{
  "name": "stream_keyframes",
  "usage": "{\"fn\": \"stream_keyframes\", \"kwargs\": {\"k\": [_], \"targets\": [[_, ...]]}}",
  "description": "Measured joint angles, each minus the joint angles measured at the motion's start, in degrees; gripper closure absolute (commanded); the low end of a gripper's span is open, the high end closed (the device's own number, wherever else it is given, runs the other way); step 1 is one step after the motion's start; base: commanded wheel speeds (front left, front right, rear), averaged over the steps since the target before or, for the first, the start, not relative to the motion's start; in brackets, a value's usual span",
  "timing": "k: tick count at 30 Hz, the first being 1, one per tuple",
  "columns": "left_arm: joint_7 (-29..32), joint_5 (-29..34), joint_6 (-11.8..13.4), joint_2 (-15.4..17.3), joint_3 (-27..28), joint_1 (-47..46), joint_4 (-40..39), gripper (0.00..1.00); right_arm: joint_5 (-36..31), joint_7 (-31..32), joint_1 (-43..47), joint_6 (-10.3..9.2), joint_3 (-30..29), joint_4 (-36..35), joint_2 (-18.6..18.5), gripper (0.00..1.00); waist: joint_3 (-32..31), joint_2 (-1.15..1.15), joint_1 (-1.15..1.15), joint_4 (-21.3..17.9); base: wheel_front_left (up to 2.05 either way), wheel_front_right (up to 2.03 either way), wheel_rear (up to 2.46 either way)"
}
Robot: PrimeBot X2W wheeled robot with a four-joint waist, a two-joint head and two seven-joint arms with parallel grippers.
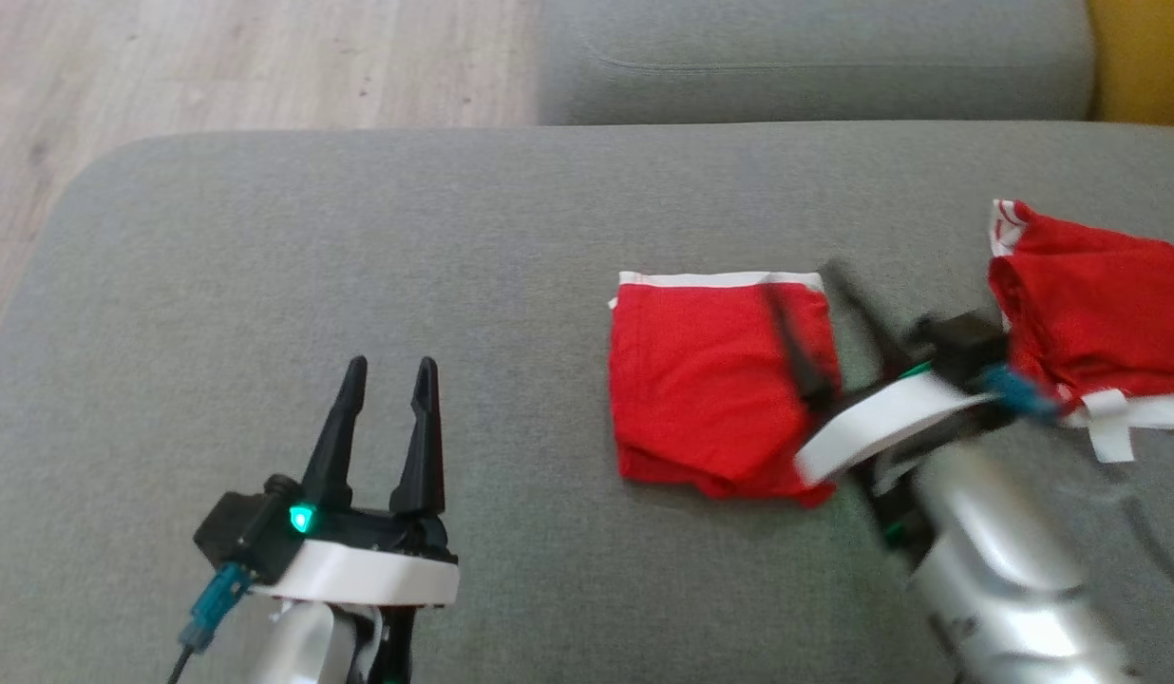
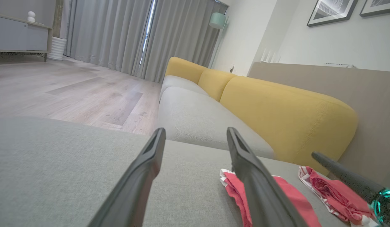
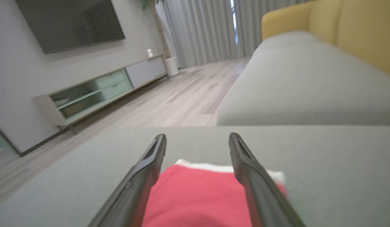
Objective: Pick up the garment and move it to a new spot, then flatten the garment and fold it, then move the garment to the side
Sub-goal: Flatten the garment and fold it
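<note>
The folded garment point(image 1: 710, 380) lies flat on the grey sofa point(image 1: 359, 285), with a second garment point(image 1: 1090, 304), crumpled, near it on the right. The right gripper point(image 1: 804, 285) is over the folded one's right edge, fingers wide apart and holding nothing. The left gripper point(image 1: 392, 366) is well to the left, also wide apart and empty.

A wide grey woven-fabric sofa cushion point(image 1: 359, 237) lies in front, with a second grey seat cushion point(image 1: 815, 57) just beyond it. Mustard-yellow padded back cushions point(image 2: 277, 107) line the far seat. Pale wood-plank floor point(image 1: 217, 66) runs to long grey pleated curtains point(image 2: 119, 34). A dark flat wall television point(image 3: 72, 22) hangs above a low grey-and-green media cabinet point(image 3: 97, 91).
</note>
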Motion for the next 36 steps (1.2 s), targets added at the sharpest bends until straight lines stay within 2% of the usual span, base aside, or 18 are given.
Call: {"fn": "stream_keyframes", "kwargs": {"k": [5, 9, 14, 24, 25, 26, 30, 36], "targets": [[0.0, 0.0, 0.0, 0.0, 1.2, 0.0, -2.0, 0.00, -12.1, -0.5, 4.1, 0.01, -16.8, -10.5, 0.6, 0.00, 0.3, 0.00, 0.00, -2.0, 0.00, 0.00, 0.00], [0.0, 0.0, 0.0, 0.0, 1.3, 0.0, -2.7, 0.00, -19.4, -0.5, 12.6, 0.00, -23.2, -16.0, 2.6, 0.00, 0.5, 0.00, 0.00, -3.1, 0.00, 0.00, 0.00], [0.0, 0.1, 0.0, 0.0, 1.4, 0.1, -2.7, 0.00, -22.3, -0.5, 18.6, 0.00, -26.5, -19.7, 3.9, 0.00, 0.5, 0.00, 0.00, -3.9, 0.00, 0.00, 0.00], [0.0, 0.4, 0.0, 0.0, 1.2, 0.9, -2.6, 0.00, -19.9, -0.5, 19.4, 0.00, -26.0, -21.4, 4.3, 0.00, 1.4, 0.00, 0.00, -3.9, 0.00, 0.00, 0.00], [0.0, 0.4, 0.0, 0.0, 1.1, 0.9, -2.6, 0.00, -19.9, -0.5, 19.4, 0.00, -25.8, -21.3, 4.3, 0.75, 1.6, 0.00, 0.00, -3.7, 0.00, 0.00, 0.00], [0.0, 0.4, 0.0, 0.0, 0.9, 0.9, -2.6, 0.00, -20.0, -0.5, 19.3, 0.00, -25.5, -21.1, 4.3, 1.00, 1.9, 0.00, 0.00, -3.5, 0.00, 0.00, 0.00], [0.0, 0.4, 0.0, 0.0, -0.8, 0.1, -2.7, 0.00, -21.4, -0.4, 16.7, 0.01, -23.2, -17.1, 4.3, 1.00, 4.1, 0.00, 0.00, -2.0, 0.00, 0.00, 0.00], [0.0, 0.4, 0.0, 0.0, -2.1, -2.6, -2.6, 0.00, -22.2, 0.4, 7.4, 0.01, -18.9, -8.9, 4.2, 1.00, 7.1, 0.00, 0.01, 0.9, 0.00, 0.00, 0.00]]}}
